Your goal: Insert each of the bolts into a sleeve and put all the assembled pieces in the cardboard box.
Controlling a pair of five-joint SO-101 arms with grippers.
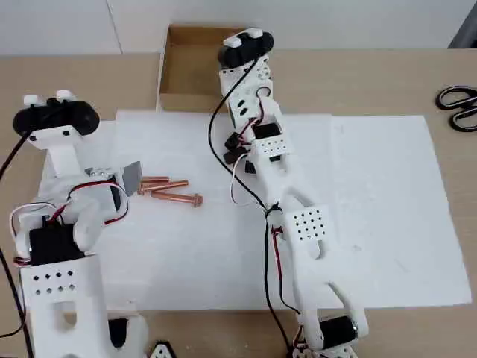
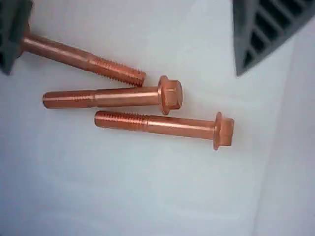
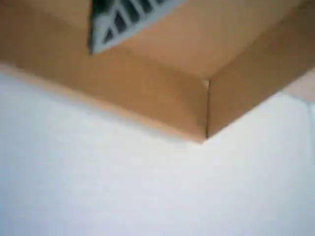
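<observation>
Three copper bolts [image 1: 170, 189] lie side by side on the white foam sheet [image 1: 373, 224], left of its middle. In the left wrist view the bolts [image 2: 162, 125] lie just under my left gripper [image 2: 123, 69], which is open. One grey finger [image 2: 12, 34] covers the head of the far bolt; the other finger [image 2: 261, 29] stands well apart. The cardboard box [image 1: 186, 71] sits at the sheet's far edge. My right arm [image 1: 261, 142] stretches up to it. My right gripper [image 3: 123, 19] hangs over the box [image 3: 147, 98], near an inner corner.
Black scissors [image 1: 458, 104] lie on the wooden table at the far right. The right half of the foam sheet is bare. Cables trail along the right arm [image 1: 268, 246].
</observation>
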